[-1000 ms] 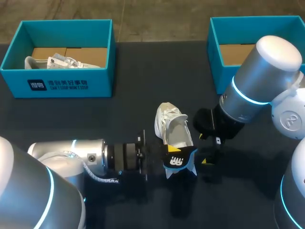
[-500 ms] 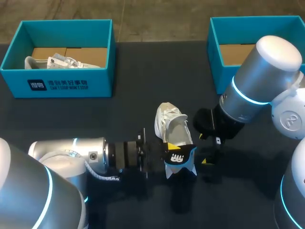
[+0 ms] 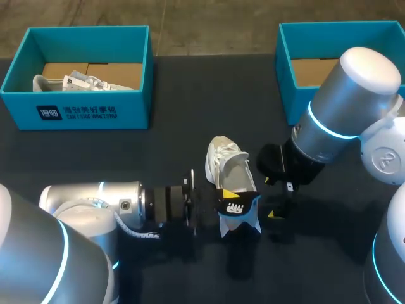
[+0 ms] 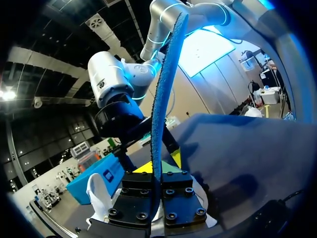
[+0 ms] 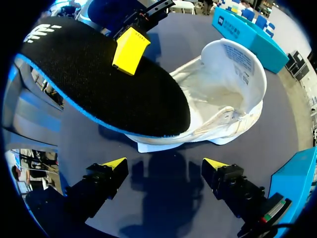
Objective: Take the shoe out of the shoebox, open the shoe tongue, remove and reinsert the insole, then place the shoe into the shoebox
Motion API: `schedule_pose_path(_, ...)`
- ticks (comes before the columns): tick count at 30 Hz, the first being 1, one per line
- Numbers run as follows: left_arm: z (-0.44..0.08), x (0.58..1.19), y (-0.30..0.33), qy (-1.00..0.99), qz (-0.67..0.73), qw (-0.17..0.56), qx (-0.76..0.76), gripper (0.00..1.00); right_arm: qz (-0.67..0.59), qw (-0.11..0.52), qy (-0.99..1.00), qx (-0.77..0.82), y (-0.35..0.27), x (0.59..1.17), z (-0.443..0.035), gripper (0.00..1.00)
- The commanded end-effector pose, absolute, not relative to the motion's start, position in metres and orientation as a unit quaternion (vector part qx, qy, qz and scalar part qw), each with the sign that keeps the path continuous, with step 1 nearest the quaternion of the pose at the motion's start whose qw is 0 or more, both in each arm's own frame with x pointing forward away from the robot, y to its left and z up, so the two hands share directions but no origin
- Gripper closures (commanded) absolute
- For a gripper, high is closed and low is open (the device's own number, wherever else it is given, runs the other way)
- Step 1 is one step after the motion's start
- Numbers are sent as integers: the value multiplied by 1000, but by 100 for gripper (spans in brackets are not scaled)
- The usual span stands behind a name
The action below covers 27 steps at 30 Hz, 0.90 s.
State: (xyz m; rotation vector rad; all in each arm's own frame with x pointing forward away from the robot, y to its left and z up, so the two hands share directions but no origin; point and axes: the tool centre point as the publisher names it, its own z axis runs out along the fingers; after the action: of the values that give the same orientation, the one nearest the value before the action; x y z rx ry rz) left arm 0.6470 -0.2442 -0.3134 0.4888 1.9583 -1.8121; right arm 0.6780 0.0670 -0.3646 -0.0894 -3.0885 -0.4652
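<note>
A white shoe (image 3: 228, 166) lies on the dark table, its opening facing up. My left gripper (image 3: 219, 201) is shut on a black insole with a blue edge (image 3: 238, 213), held just in front of the shoe's heel. In the left wrist view the insole (image 4: 163, 99) stands edge-on between the shut fingers of the left gripper (image 4: 156, 184). My right gripper (image 3: 273, 197) hangs open just right of the shoe. From the right wrist, the insole (image 5: 99, 79) sits above the shoe (image 5: 225, 94), both ahead of the open right gripper (image 5: 166, 166); nothing lies between its fingers.
A teal shoebox (image 3: 76, 113) at the back left holds another white shoe (image 3: 76, 81). A second teal box (image 3: 285, 69) stands at the back right, partly behind my right arm. Bare table (image 3: 183, 139) stretches between the boxes and the shoe.
The left arm has crept slightly to the right with the insole in its grip. The right arm and the shoe have stayed put.
</note>
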Motion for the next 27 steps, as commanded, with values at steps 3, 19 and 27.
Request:
schedule_pose_path(3, -317, 650, -246, 710, -648, 211, 177, 100, -148, 7, -989, -29, 67, 677, -365, 0)
schedule_pose_path(19, -330, 664, -245, 723, -632, 222, 169, 100, -148, 7, -989, -29, 67, 677, -365, 0)
schedule_pose_path(27, -339, 676, -242, 732, -621, 229, 161, 100, -148, 7, -989, -29, 67, 677, -365, 0)
